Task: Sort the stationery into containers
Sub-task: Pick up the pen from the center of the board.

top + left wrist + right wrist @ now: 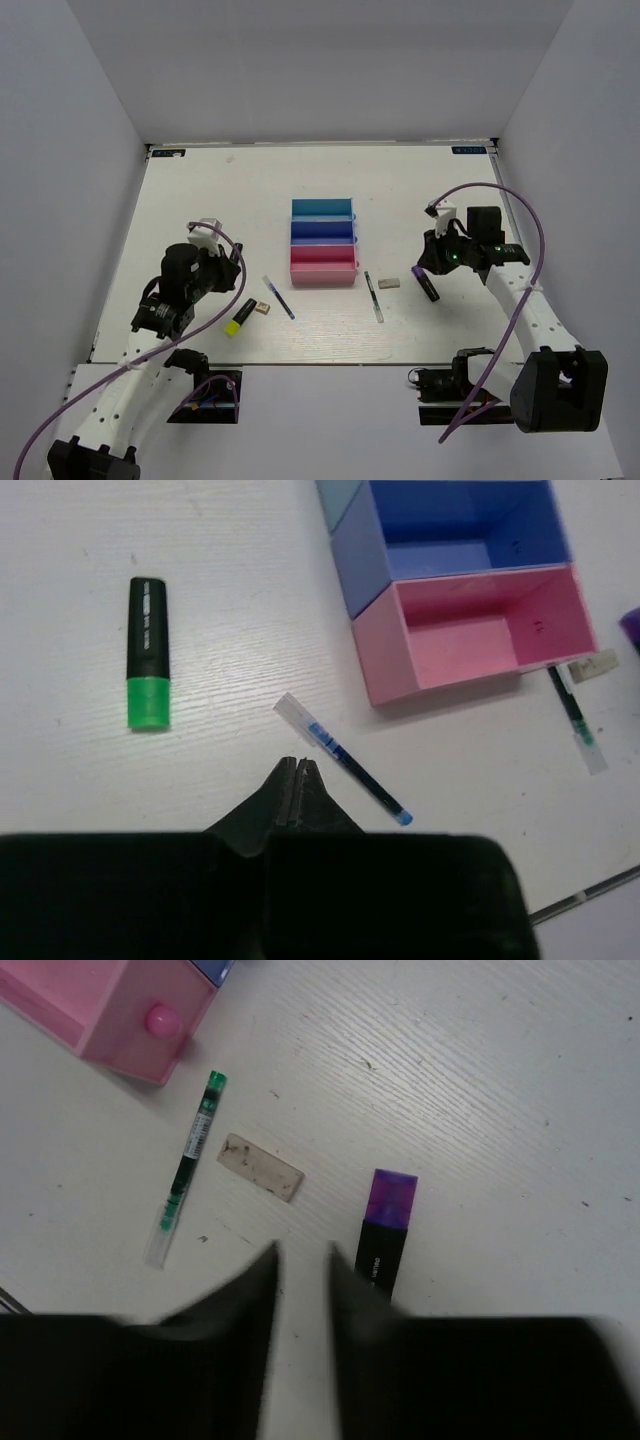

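Observation:
Three trays stand in a row mid-table: teal (pixel 322 208), blue (pixel 322 231) and pink (pixel 322 265); blue (pixel 450 540) and pink (pixel 480 630) look empty. The yellow highlighter (pixel 239 317) with black cap, a tan eraser (pixel 263 309) and the blue pen (pixel 279 297) lie front-left. Another highlighter looks green in the left wrist view (pixel 147 653). My left gripper (pixel 298 763) is shut and empty, above the table just short of the blue pen (pixel 345 758). The green pen (pixel 188 1165), second eraser (pixel 260 1167) and purple-black marker (pixel 388 1225) lie front-right. My right gripper (pixel 303 1252) is open, the marker beside its right finger.
White walls enclose the table on three sides. The table's front edge (pixel 300 362) runs just in front of the pens. The pink tray has a round knob (pixel 160 1018) facing the right gripper. Purple cables loop off both arms.

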`<state>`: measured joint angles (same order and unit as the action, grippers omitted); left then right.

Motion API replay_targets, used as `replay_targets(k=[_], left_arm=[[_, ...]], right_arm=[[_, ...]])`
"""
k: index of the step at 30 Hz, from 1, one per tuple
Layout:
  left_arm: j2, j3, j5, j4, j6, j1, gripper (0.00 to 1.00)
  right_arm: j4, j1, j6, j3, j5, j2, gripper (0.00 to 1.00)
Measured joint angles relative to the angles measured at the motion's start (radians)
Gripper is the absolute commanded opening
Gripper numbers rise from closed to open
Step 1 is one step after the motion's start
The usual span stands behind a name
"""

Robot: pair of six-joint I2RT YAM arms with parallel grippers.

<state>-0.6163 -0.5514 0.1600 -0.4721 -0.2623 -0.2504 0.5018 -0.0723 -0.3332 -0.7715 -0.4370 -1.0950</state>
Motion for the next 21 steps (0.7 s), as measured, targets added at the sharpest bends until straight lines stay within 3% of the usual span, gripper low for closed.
replay_targets(k=[1,2,3,5,7,8,9,10,11,14,21], left_arm=[[-0.017,-0.003,-0.016,-0.006,-0.001,0.000,0.00],[-0.041,-0.006,-0.037,-0.014,-0.005,0.000,0.11],[-0.065,-0.012,-0.060,-0.026,-0.009,0.000,0.22],[-0.148,-0.039,-0.124,-0.058,-0.019,0.000,0.49],[-0.248,-0.081,-0.171,-0.095,-0.024,0.002,0.64],[-0.301,-0.108,-0.189,-0.120,-0.033,0.008,0.69],[-0.370,-0.141,-0.204,-0.144,-0.042,0.016,0.70],[-0.443,-0.188,-0.217,-0.172,-0.054,0.024,0.71],[-0.508,-0.224,-0.232,-0.181,-0.061,0.029,0.71],[-0.710,-0.331,-0.285,-0.200,-0.072,0.040,0.69],[-0.980,-0.445,-0.338,-0.196,-0.021,0.039,0.68]], right_arm=[[0.007,0.000,0.004,0.000,-0.017,-0.002,0.00],[0.012,-0.001,0.010,-0.001,-0.029,-0.004,0.00],[0.016,-0.001,0.013,-0.001,-0.044,-0.006,0.26],[0.022,-0.004,0.032,-0.005,-0.066,-0.015,0.90],[0.021,-0.008,0.038,-0.016,-0.086,-0.030,0.90],[0.023,-0.013,0.039,-0.025,-0.095,-0.040,0.86],[0.021,-0.019,0.042,-0.034,-0.100,-0.048,0.71],[0.021,-0.025,0.045,-0.044,-0.104,-0.058,0.25],[0.020,-0.033,0.050,-0.052,-0.107,-0.066,0.13],[0.026,-0.054,0.077,-0.072,-0.108,-0.090,0.18],[0.034,-0.073,0.091,-0.077,-0.089,-0.094,0.27]])
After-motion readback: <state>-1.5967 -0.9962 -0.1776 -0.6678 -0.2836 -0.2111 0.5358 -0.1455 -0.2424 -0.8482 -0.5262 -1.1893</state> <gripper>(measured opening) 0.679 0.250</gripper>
